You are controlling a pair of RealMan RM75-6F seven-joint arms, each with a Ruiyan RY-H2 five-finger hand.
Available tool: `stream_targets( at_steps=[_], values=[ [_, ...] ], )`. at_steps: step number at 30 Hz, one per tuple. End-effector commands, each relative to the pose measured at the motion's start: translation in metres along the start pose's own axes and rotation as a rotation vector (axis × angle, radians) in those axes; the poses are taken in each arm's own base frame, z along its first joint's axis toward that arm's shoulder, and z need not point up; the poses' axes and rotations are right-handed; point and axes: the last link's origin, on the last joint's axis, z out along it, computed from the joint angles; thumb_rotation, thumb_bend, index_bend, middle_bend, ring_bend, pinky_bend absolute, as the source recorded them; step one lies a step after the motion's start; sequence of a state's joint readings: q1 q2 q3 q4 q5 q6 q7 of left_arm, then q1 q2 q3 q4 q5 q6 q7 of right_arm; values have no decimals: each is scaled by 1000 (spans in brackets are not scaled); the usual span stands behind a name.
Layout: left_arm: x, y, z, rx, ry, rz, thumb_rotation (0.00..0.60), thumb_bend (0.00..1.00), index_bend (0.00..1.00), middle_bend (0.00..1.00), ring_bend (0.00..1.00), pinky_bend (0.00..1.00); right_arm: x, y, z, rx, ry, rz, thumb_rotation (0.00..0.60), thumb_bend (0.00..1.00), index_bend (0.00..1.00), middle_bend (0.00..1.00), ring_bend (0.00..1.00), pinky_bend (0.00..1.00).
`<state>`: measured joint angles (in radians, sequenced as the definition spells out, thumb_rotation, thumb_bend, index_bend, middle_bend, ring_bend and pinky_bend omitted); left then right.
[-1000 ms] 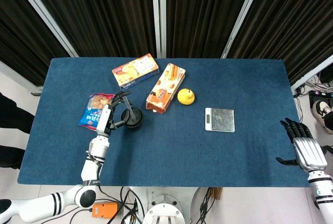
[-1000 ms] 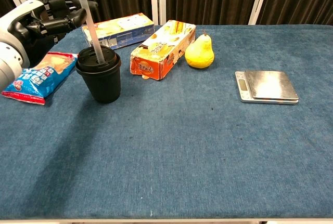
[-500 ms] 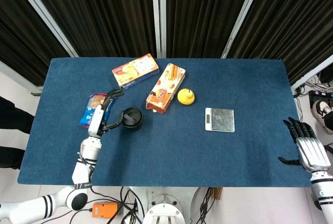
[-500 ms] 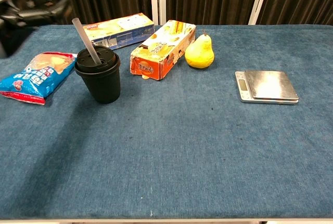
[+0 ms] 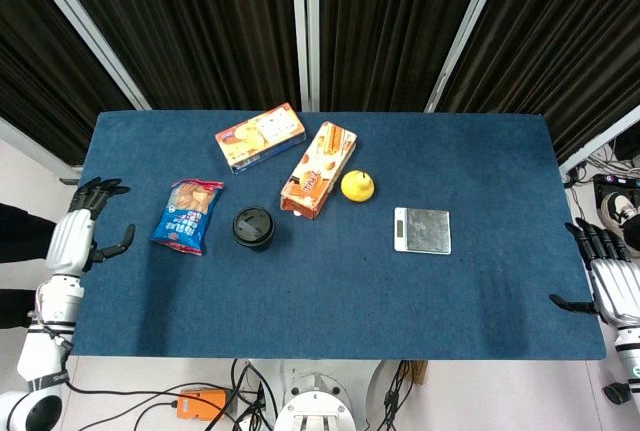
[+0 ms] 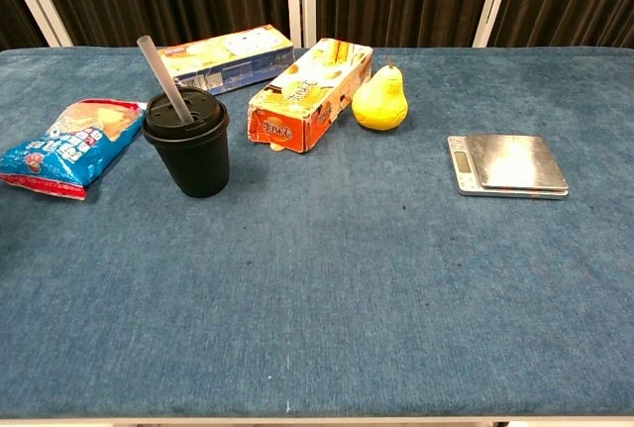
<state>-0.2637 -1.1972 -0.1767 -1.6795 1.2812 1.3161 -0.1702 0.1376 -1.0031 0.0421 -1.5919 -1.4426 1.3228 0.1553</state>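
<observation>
Your left hand [image 5: 82,231] hangs empty, fingers spread, off the desk's [image 5: 330,301] left edge; nearest it lies the snack bag [image 5: 187,214], light, crinkly, likely slippery, so pinch its edge seam. Your right hand [image 5: 612,286] is likewise spread, off the right edge.

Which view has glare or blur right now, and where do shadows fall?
Head view: sharp, evenly lit, faint glare on the scale; both hands crisp at the table edges. Chest view: sharp, bright sheen on the scale platter, soft shadow left of and below the black cup.
</observation>
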Motion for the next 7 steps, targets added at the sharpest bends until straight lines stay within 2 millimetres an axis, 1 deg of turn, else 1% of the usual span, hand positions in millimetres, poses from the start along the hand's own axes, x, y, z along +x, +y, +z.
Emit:
stream_targets(
  at_steps=[1,4,7],
  values=[
    [17,-47,-43,128,1,335,600,272,223,144,0,0,1,-1,0,8,7,1,600,109,0,52,0,22],
    [16,-56,-59,135,8,387,600,217,223,144,0,0,-1,-4,-1,16,16,7,600,109,0,53,0,22],
    [16,-58,-71,134,29,395,600,200,223,144,0,0,-3,-7,0,23,13,8,600,109,0,53,0,22]
  ],
)
